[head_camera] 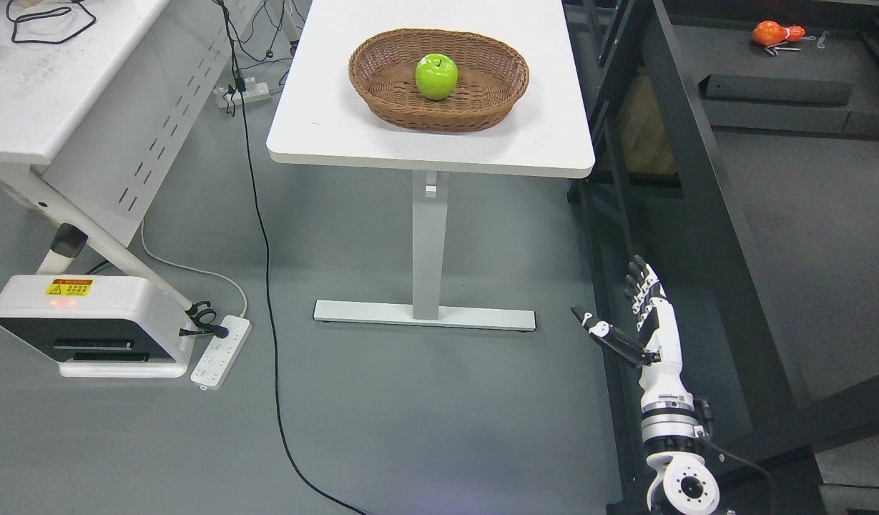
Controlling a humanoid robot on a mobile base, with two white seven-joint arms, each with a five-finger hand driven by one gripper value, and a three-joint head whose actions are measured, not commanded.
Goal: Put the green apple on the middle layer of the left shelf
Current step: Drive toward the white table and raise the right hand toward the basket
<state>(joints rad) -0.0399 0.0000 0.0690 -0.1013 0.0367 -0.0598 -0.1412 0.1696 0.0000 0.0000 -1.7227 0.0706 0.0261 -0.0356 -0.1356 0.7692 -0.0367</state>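
A green apple (436, 76) sits upright in a brown wicker basket (496, 89) on a white table (339, 121) at the top middle. My right hand (636, 315) comes up from the lower right, fingers spread and empty, low near the floor and well below and right of the table. A dark shelf frame (686, 143) stands to the right of the table. My left hand does not show.
A second white table (31, 93) stands at the upper left, with a white device (89, 325) and a power strip (221, 352) on the floor below it. A black cable (267, 286) runs across the grey floor. A red-orange object (775, 33) lies at the top right.
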